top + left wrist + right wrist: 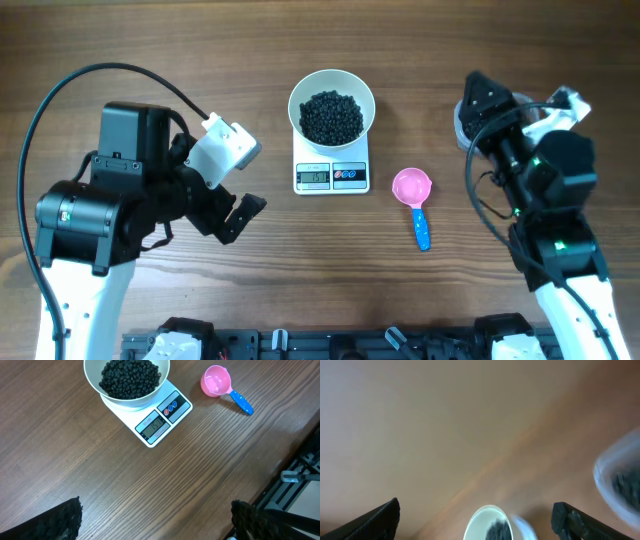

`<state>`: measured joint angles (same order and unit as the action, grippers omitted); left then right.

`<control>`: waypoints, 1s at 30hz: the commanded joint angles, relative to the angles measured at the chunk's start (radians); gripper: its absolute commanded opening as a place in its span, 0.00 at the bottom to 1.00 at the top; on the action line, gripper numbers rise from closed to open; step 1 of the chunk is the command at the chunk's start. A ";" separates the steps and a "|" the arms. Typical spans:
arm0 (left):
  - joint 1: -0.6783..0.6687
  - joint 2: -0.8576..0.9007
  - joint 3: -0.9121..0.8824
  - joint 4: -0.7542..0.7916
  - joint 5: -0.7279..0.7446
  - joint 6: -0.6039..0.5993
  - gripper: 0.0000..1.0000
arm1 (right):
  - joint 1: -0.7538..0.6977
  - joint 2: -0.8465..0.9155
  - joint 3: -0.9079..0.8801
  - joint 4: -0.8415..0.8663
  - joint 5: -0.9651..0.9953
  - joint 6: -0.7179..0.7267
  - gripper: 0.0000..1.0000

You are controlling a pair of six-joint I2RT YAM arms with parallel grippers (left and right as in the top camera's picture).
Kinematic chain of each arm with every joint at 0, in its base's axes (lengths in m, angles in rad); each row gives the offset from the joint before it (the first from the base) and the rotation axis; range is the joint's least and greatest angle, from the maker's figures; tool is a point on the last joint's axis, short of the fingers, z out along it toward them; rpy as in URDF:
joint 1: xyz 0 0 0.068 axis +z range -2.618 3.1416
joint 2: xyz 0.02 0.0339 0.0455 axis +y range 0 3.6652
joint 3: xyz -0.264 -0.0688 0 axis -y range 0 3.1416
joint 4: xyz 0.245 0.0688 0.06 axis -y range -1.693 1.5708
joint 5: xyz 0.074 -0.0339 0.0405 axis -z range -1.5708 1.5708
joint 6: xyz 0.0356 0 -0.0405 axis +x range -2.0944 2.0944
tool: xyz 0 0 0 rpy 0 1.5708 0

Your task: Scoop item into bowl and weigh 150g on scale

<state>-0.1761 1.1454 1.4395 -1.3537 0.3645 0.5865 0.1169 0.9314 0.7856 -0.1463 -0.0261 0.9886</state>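
Wood-grain table carries all items; both arms stand over it, one at each side.

Left side: the left gripper hangs above bare wood with its jaws spread wide and nothing between them. It is well apart from the scale.

Centre: the scale sits flat on the table, its display and three round buttons facing the near edge. Digits are lit on the display, but they are too small to read with certainty. The bowl stands upright on the scale's platform and overhangs its far edge. The bowl holds a heap of the black pellets, which covers its floor and stays below the rim.

Right of centre: a pink scoop lies on the table near the scale without touching it. Its cup faces up and is empty, and its blue handle points toward the near edge.

Right side: the right gripper is raised over the table, jaws fully apart and holding nothing. A clear tub sits partly under that arm. The wrist view is blurred, yet dark contents show inside the tub.
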 commanded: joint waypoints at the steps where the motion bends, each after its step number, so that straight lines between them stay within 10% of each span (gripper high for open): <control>1: 0.007 -0.001 0.012 0.002 0.012 0.011 1.00 | 0.000 0.039 0.008 -0.160 -0.052 0.311 1.00; 4: 0.007 -0.001 0.012 0.002 0.012 0.011 1.00 | 0.000 0.025 0.008 -0.240 -0.039 0.307 1.00; 17: 0.007 -0.001 0.012 0.002 0.012 0.011 1.00 | -0.001 -0.309 -0.030 -0.214 0.061 -0.638 1.00; 30: 0.007 -0.001 0.012 0.002 0.012 0.011 1.00 | -0.037 -0.610 -0.414 0.068 0.086 -0.858 1.00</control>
<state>-0.1761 1.1454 1.4395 -1.3540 0.3645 0.5865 0.0895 0.3862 0.4519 -0.1341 0.0429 0.2298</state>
